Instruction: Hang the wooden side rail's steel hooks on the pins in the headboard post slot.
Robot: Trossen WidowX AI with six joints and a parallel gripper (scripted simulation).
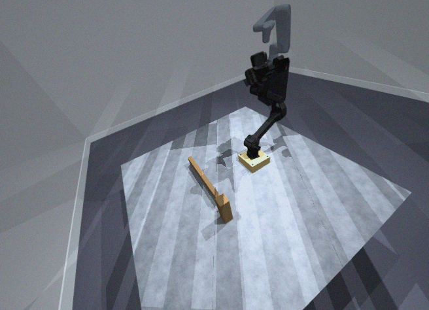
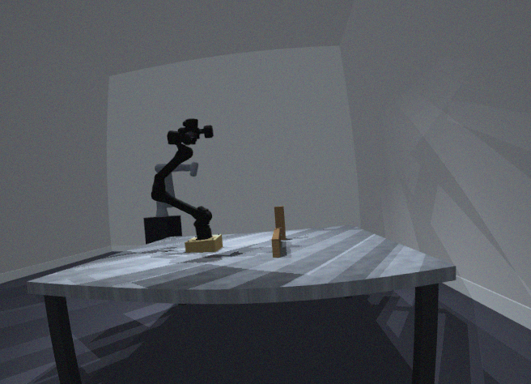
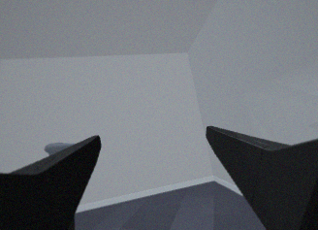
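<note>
The headboard post point(image 1: 225, 209) point(image 2: 279, 216) stands upright on the table point(image 1: 294, 237) point(image 2: 364, 268). The wooden side rail point(image 1: 202, 176) point(image 2: 276, 248) runs from the post, its near end at the post's face and its far end down on the table top. The hooks, pins and slot are hidden or too small to see, so I cannot tell how the hooks sit. My gripper point(image 1: 265, 70) point(image 2: 190, 134) point(image 3: 154, 136) is open and empty. It is high above the table, above and behind its base, well apart from the rail and post. Neither shows in the wrist view.
The arm's yellow base block point(image 1: 254, 161) point(image 2: 203, 244) stands on the table beside the rail. A grey robot arm point(image 1: 283, 27) point(image 2: 170, 180) on a black pedestal point(image 2: 163, 228) stands beyond the table. The wrist view shows walls and floor.
</note>
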